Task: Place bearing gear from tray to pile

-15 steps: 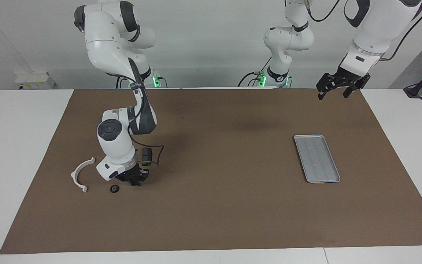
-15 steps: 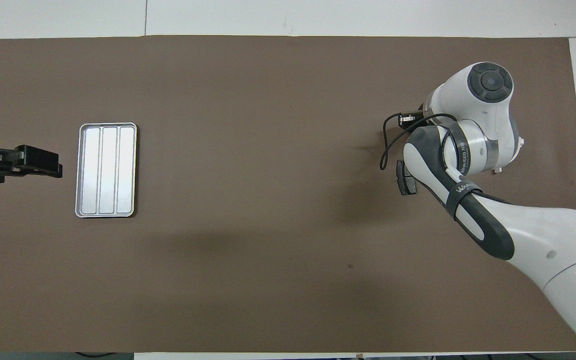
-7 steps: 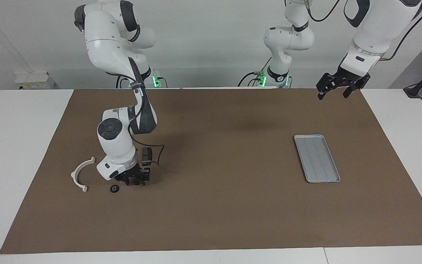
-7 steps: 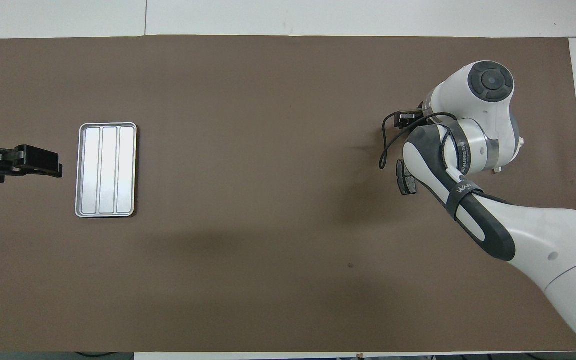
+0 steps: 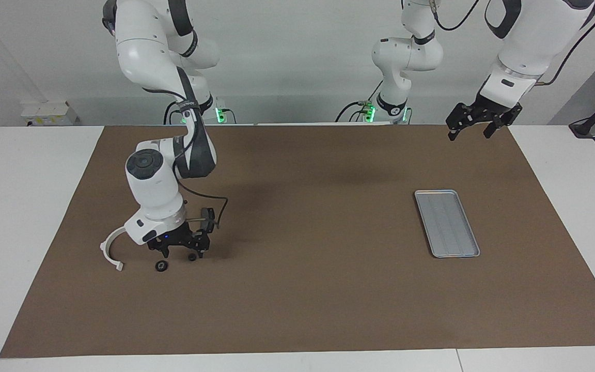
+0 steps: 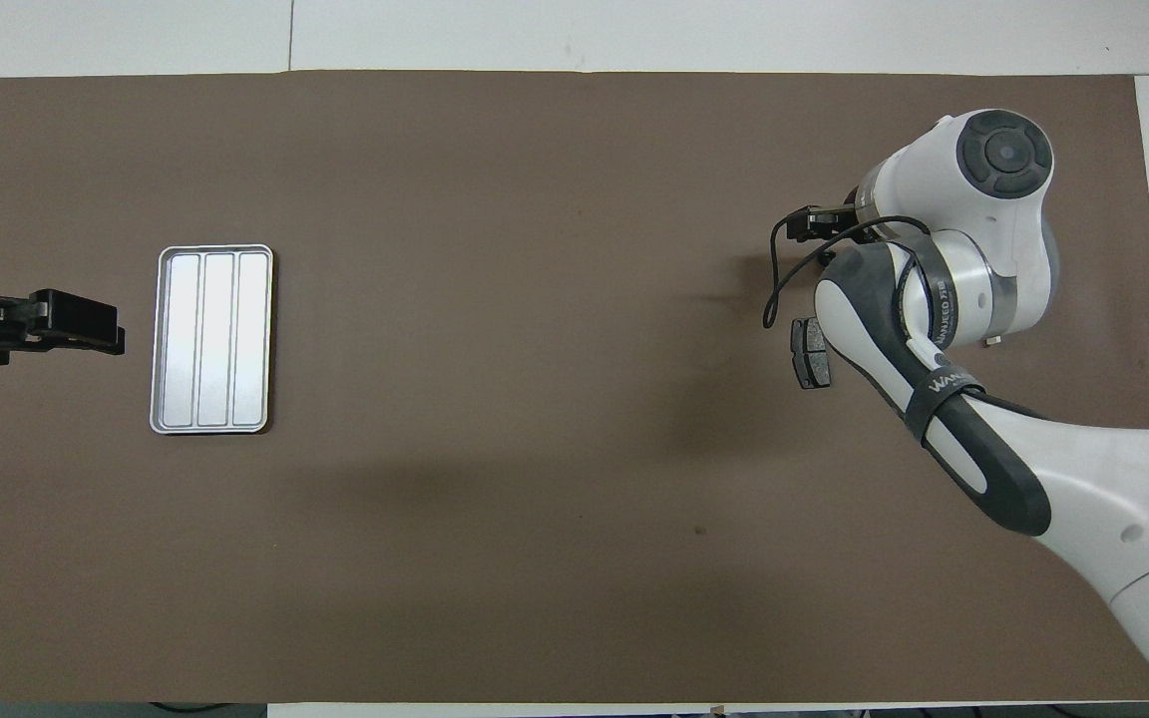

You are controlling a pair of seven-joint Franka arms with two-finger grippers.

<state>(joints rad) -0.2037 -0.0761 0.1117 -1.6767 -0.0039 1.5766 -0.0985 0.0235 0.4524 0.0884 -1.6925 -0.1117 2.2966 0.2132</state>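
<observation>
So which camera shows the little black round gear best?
The facing view: the bearing gear lies in plain sight on the mat beside the white bracket. In the overhead view the right arm covers it, so it does not show.

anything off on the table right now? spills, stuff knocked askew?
Nothing stands out. The tray lies flat and holds nothing. The white bracket, two small dark round parts and a brake pad sit loosely grouped under the right gripper, which hangs open.
</observation>
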